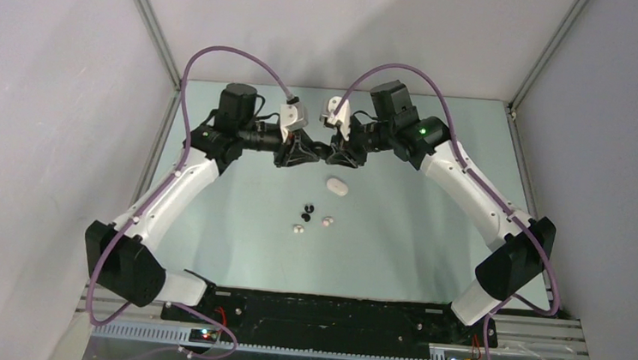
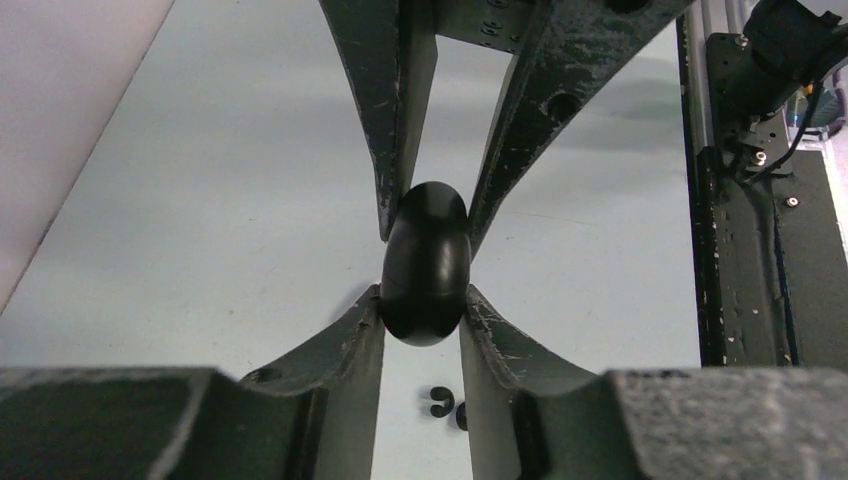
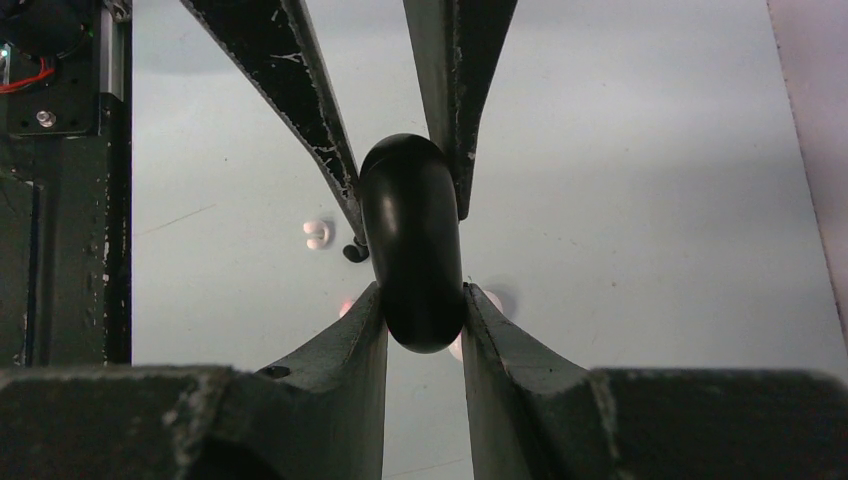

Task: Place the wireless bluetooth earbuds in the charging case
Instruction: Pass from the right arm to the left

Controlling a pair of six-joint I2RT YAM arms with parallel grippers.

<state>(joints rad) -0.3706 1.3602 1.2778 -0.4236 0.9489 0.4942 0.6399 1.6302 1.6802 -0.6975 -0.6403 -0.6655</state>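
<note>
Over the far middle of the worktop (image 1: 415, 230): both arms are seen reaching inward, tips brought nose to nose.
Left end effector (image 2: 423, 300): closed, and clamped on the lower end of the black charging case (image 2: 425, 240); its two fingers are pressed to the case's sides.
Right end effector (image 3: 420, 295): also closed, and the same case is gripped from the opposite end (its fingers are the pair coming down from the top of the left wrist view).
Black charging case: held between the two end effectors, pinched at both ends, lid seam not made out from any view.
Black earbuds (image 1: 308, 206): two are seen lying on the worktop just beside each other, nearer the arm bases than the held case, apart from it.
White earbuds (image 1: 299, 227): two are laid a little nearer the bases again, one to the left (image 1: 299, 227) and one to the right (image 1: 328, 221), close to the black pair but not touching it.
White case (image 1: 337, 185): rested on the worktop between the end effectors and the buds, slightly to the right.
Earbuds versus case: all four buds are left out on the surface; none is seated in a case.
</note>
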